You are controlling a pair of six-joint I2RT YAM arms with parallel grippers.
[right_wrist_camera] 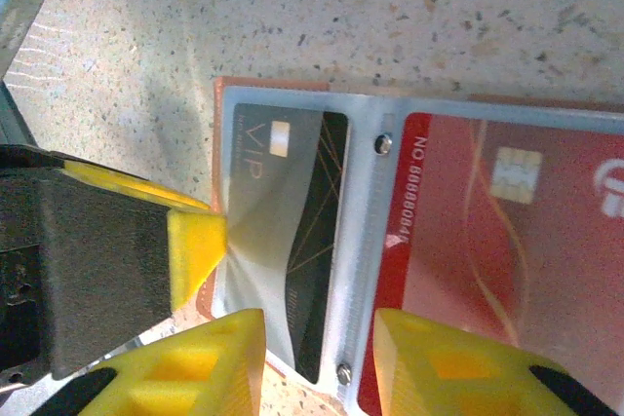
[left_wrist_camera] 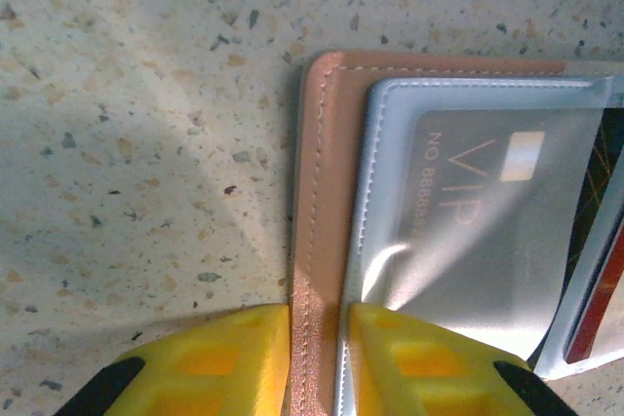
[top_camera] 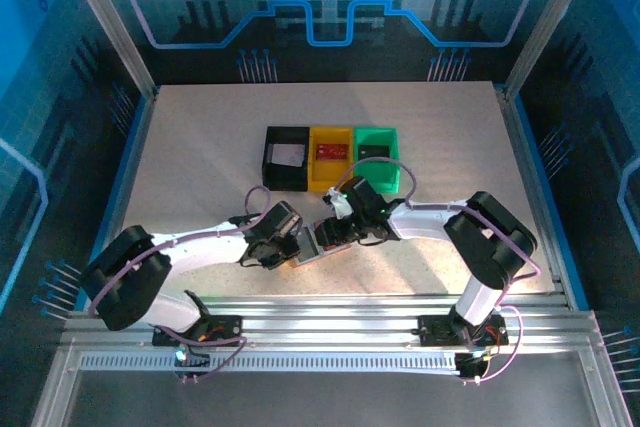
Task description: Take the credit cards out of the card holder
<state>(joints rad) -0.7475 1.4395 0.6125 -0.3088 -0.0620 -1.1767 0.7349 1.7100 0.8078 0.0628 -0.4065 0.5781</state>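
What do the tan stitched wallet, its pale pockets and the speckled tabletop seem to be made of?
The pinkish-tan stitched wallet looks like matte leather or imitation: sewn seam along its edge. Its pale grey card pockets seem glossy clear plastic film; glare streaks them and the grey VIP card shows through. The speckled beige tabletop looks like stone-effect composite or laminate.

Three bins sit touching in a row mid-table: black bin (top_camera: 285, 180), yellow bin (top_camera: 328, 179), green bin (top_camera: 375, 132). The table (top_camera: 200, 147) is pale and speckled. Blue panels (top_camera: 60, 67) wall it in.
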